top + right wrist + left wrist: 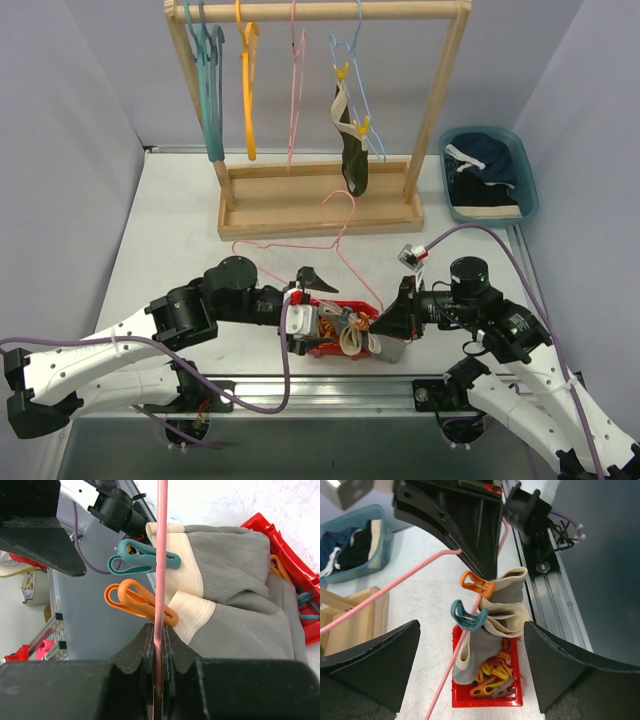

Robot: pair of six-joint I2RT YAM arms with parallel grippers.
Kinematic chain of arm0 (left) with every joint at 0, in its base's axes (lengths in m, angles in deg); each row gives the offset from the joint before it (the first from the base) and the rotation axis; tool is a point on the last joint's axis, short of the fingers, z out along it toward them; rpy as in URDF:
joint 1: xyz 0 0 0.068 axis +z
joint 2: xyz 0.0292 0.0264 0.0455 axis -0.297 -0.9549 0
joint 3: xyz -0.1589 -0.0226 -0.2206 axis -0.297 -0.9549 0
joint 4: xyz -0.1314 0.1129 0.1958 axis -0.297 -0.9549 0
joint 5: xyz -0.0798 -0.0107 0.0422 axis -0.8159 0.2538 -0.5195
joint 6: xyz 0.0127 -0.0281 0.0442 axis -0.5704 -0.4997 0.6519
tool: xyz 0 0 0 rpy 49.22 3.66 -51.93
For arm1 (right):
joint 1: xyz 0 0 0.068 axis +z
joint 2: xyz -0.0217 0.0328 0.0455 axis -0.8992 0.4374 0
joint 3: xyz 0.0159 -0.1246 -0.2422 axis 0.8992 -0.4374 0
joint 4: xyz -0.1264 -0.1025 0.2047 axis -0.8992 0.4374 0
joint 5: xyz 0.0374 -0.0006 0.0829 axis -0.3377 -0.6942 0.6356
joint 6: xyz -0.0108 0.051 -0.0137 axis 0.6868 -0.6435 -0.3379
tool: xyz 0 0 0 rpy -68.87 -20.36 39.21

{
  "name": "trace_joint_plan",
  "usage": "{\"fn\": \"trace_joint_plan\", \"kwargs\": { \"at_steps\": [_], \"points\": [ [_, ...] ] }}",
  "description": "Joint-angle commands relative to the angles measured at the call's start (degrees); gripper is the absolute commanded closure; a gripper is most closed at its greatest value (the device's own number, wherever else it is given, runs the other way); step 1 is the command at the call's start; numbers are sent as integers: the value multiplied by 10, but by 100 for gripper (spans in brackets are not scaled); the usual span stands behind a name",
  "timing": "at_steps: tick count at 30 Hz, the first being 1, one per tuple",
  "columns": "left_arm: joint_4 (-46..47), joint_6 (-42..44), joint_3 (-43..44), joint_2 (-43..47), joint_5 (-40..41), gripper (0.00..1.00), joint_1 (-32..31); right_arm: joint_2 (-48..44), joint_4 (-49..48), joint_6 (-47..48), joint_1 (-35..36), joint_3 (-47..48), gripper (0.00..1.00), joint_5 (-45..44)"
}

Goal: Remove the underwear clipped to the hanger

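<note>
1. The left gripper [471, 630] has its fingers wide apart and holds nothing. The grey-beige underwear [485, 650] hangs just ahead of it, in line with the gap between the fingers.
2. That brief is pinned by its pale waistband to the pink hanger [380, 600]. The teal clip [468, 616] is nearer the left fingers and the orange clip [476, 583] is just beyond it.
3. The step in hand looks like freeing this brief. It would go best if the left fingers closed on cloth just below the teal clip, not on the clip or the wire. The pull should then go straight away from the wire, one clip at a time.
4. The red tray [485, 703] sits directly beneath the cloth (loose clips lie in it), so the pull should avoid snagging its rim.
5. The right gripper [160, 630] is clamped on the hanger wire, just on its own side of the orange clip. It should hold firm as the counter-force.
6. Both forearms reach in well above the table. The wrists are turned so the grippers face each other, near together, across the tray.
7. A dark brief [352, 150] is clipped on the rack [320, 10], well beyond both grippers. A navy brief [487, 152] lies in the bin [528, 205], far beyond the right gripper.
</note>
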Motion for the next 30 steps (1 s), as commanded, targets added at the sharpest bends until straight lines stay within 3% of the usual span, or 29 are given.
{"fn": "trace_joint_plan", "kwargs": {
  "at_steps": [1,9,20,28,30],
  "points": [
    [-32,40,29,2,-51,7,1,0,-11,10,7,20,100,16],
    [-23,49,39,-33,-71,11,-3,11,-12,12,8,23,100,16],
    [15,46,46,-72,-50,26,-6,14,-11,13,9,26,100,11],
    [8,57,64,-91,-50,58,-6,16,-11,14,10,26,100,8],
    [9,58,64,-91,-49,59,-6,16,-11,13,10,27,100,5]
  ]
}}
